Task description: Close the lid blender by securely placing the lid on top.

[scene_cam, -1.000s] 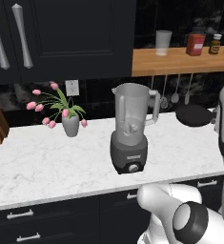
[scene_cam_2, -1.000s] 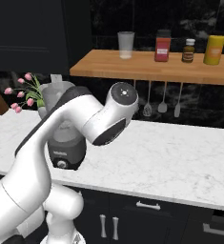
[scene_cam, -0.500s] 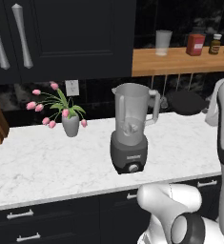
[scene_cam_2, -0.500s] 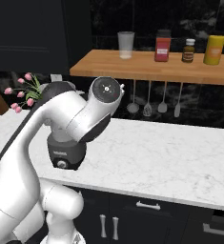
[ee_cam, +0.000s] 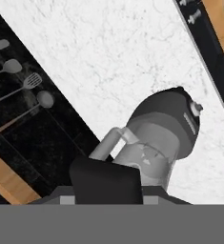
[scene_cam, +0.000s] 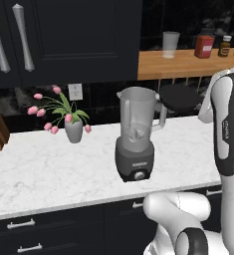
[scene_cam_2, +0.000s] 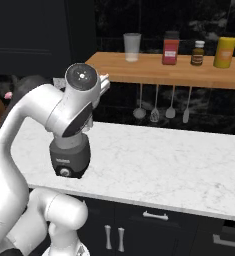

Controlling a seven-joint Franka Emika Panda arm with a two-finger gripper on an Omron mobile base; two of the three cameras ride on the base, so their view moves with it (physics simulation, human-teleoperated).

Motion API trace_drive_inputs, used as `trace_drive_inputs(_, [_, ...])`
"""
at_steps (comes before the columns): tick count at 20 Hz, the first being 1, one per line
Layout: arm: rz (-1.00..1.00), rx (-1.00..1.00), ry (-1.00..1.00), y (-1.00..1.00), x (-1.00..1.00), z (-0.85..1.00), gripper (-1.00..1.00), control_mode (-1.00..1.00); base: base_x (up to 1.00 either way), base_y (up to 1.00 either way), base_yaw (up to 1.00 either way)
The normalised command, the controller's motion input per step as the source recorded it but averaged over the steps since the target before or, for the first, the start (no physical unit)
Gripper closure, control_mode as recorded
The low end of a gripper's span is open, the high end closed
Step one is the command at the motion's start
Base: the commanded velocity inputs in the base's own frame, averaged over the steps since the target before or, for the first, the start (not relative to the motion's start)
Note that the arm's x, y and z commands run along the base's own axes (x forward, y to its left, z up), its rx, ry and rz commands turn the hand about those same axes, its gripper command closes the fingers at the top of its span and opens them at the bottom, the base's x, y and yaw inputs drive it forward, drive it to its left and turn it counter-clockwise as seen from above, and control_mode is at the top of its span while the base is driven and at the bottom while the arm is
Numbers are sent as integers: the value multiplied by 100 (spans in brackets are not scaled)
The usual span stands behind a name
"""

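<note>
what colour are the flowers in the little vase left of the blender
Pink, with green stems. The flowers show best in the left base view.

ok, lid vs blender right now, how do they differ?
The lid is a flat, opaque black disc; the blender is tall, with a clear grey-tinted jar on a dark base. The lid is held up in the air beside the jar's handle, level with its top; the blender stands on the marble counter. The lid is far smaller. Both are dark-toned.
</note>
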Motion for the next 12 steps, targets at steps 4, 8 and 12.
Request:
trace_drive_inputs(4, [0,2,0,50,3,47,100,-100,0,0,0])
trace_drive_inputs(8, [0,2,2,44,20,30,100,-100,0,0,0])
trace_drive_inputs(12, [-1,3,8,34,36,5,100,-100,0,0,0])
